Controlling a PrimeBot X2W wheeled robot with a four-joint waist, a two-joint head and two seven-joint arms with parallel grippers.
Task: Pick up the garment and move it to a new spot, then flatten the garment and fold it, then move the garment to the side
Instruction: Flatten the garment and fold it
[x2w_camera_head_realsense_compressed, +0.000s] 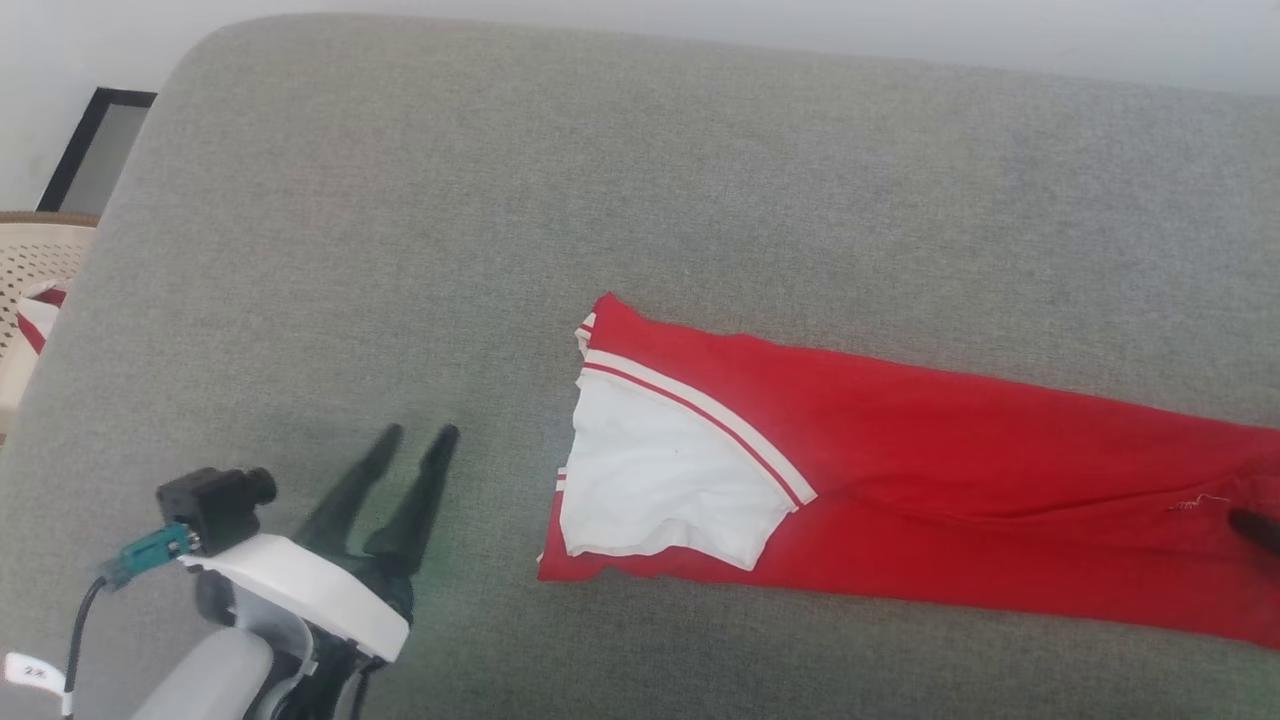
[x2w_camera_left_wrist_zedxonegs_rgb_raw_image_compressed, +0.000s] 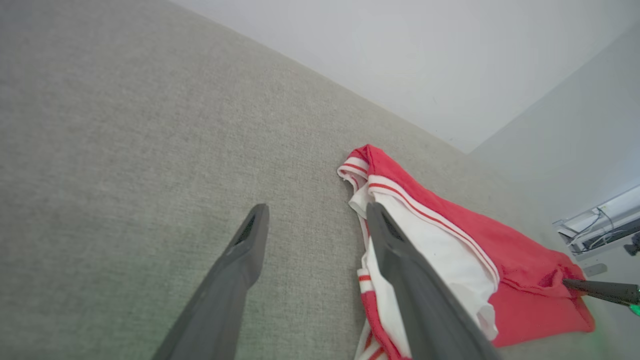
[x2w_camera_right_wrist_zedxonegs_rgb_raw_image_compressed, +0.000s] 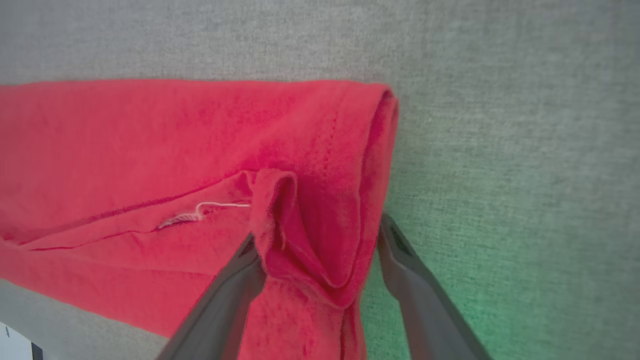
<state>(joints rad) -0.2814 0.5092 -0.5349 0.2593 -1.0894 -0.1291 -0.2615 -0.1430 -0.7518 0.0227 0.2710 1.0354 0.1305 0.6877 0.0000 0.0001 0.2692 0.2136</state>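
Left gripper: the white-cased left gripper (x2w_camera_head_realsense_compressed: 418, 435) sits nearest, low over the grey woven-fabric surface (x2w_camera_head_realsense_compressed: 400, 200). Its two long dark fingers are apart with nothing between them, just beside the sleeve end of the bright red thin-fabric T-shirt (x2w_camera_head_realsense_compressed: 950, 450) and clear of it.
Right gripper: the right gripper (x2w_camera_right_wrist_zedxonegs_rgb_raw_image_compressed: 320, 232) is at the T-shirt's other end. Its fingers are apart and straddle a small raised ridge of red cloth by the folded end, not clamped on it.
Position of the T-shirt: it lies on the grey surface as a long, narrow, doubled band. The white sleeve (x2w_camera_head_realsense_compressed: 650, 470), with its red-and-white stripe band, lies on top at the end near the left gripper.
Handling: it looks light and limp, with no stiffness. Held at one point it would probably sag and bunch, and the layers could slide apart, though the woven cover should hold it against slipping.
Where to hold: pinch both ends together, through every layer. The ridge between the right fingers is a ready hold. At the sleeve end, take the red body along with the sleeve, since the loose white flap alone would likely open the fold.
Snag risk: a loose white thread (x2w_camera_right_wrist_zedxonegs_rgb_raw_image_compressed: 220, 205) lies along the seam near the right fingers.
Beyond: the surface's rounded far edge and a pale wall (x2w_camera_head_realsense_compressed: 700, 15).
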